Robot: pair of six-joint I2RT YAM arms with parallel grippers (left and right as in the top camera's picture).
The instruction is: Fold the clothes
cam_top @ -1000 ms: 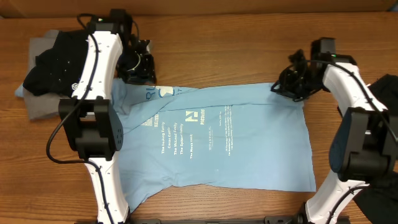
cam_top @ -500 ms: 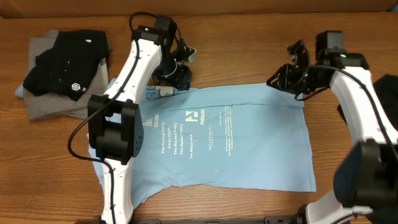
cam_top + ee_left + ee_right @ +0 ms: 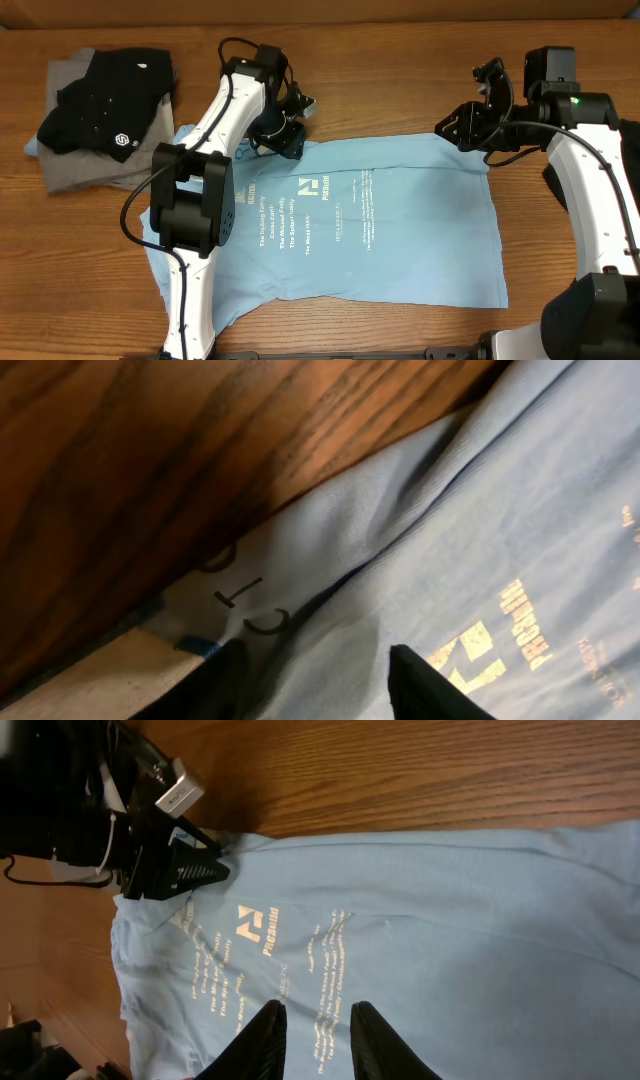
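Blue shirt (image 3: 400, 230) lies partly folded, both arms at its far edge.
The left fingers (image 3: 225, 682) are spread over the far-left collar edge, pinching nothing. The right fingers (image 3: 262, 1038) hover parted above the far-right corner. The shirt lies across the tabletop (image 3: 400, 60), its far side folded over, more folds seemingly left to do. A black-and-grey pile (image 3: 100, 110) sits far left.

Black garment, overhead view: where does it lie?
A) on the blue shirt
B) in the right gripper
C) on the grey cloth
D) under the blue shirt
C: the black garment lies on top of the grey cloth, to the left of the blue shirt.
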